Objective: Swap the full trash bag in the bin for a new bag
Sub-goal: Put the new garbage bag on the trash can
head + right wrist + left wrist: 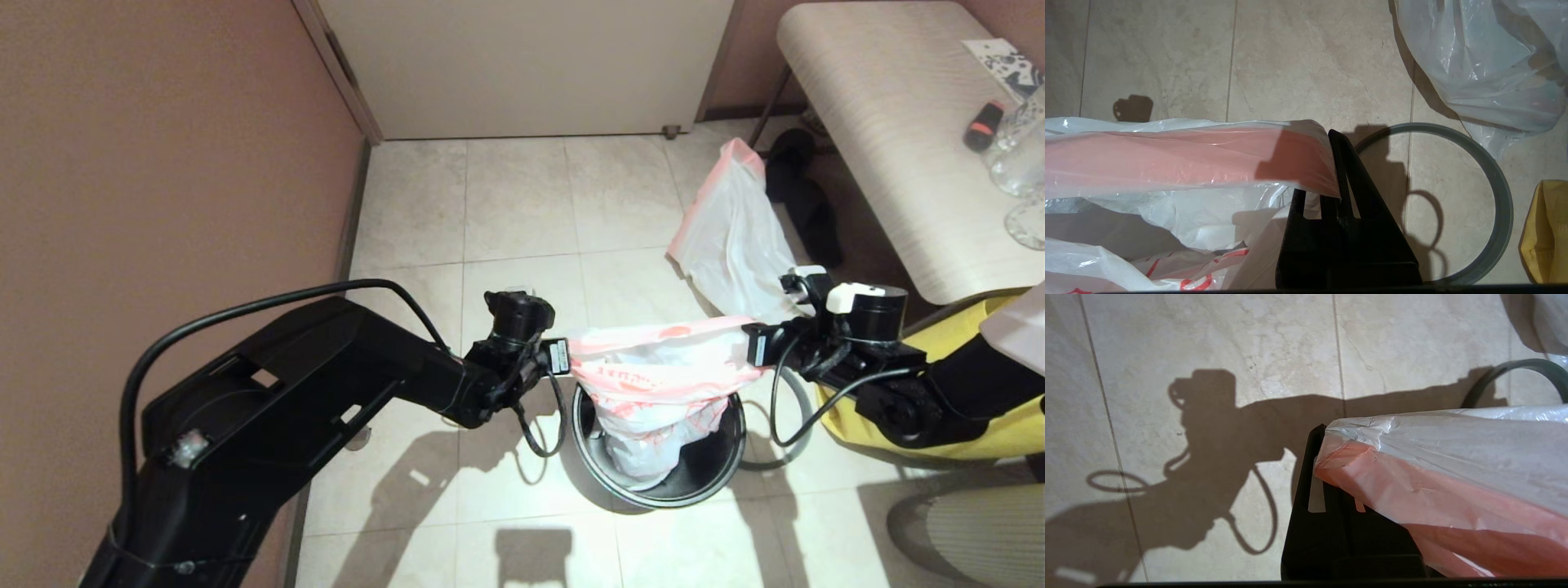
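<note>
While both arms hold the new bag [663,371] stretched by its pink rim, its mouth runs from one side of the bin [709,478] to the other, straight above the opening, with the lower part of the bag already hanging inside. The left gripper [558,357] has its jaws pinched shut on the rim at the left edge, and the right gripper [755,344] is clamped on the opposite edge; neither arm is nearer. The next move looks like a drop straight down. The grey hoop [794,425] lies on the floor beside the bin on the right. The full trash bag [735,241] sits on the floor beyond, near the worktop [890,131]. Red printing shows on the new bag, too crumpled to read.
</note>
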Robot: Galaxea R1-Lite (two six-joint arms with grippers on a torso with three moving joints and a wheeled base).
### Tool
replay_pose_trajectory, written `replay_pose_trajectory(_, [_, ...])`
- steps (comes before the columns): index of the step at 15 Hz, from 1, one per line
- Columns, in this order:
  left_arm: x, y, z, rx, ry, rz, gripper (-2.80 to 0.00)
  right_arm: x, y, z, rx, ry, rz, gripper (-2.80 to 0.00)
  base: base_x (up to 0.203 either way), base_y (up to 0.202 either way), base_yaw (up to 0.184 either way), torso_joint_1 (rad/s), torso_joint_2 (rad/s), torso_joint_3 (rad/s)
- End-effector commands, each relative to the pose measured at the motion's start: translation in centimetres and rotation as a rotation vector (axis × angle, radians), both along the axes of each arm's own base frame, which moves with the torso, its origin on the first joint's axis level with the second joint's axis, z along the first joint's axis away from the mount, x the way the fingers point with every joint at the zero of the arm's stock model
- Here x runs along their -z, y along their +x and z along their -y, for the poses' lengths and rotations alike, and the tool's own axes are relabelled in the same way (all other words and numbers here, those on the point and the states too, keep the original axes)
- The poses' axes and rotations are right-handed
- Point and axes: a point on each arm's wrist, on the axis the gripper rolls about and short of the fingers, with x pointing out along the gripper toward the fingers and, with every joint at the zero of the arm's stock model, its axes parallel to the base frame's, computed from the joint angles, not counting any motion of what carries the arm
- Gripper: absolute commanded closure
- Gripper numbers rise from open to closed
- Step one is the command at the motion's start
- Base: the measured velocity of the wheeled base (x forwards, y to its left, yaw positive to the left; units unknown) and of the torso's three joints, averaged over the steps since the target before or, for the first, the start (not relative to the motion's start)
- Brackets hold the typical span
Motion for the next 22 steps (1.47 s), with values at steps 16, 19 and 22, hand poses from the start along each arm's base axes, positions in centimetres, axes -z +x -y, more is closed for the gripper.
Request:
replay_pose_trajectory(16, [-0.1,1.4,-2.0,0.013,0.033,-0.104,0.00,2.6,2.9,3.4,0.045,-0.040,-0.174,0.00,0.000,0.000,0.000,0.000,0.00,0.000])
replay_pose_trajectory(19, [-0.4,0.1,-2.2,0.100,0.022,-0.150,0.00,1.9,1.8,3.1,-0.011,-0.048,-0.258,0.00,0.000,0.000,0.000,0.000,0.00,0.000])
replay_pose_trajectory(22, [0.6,-0.3,-2.5,0.174,0.051,-0.256,0.00,3.1,1.0,3.1,-0.074,-0.147,-0.379,0.00,0.000,0.000,0.000,0.000,0.00,0.000])
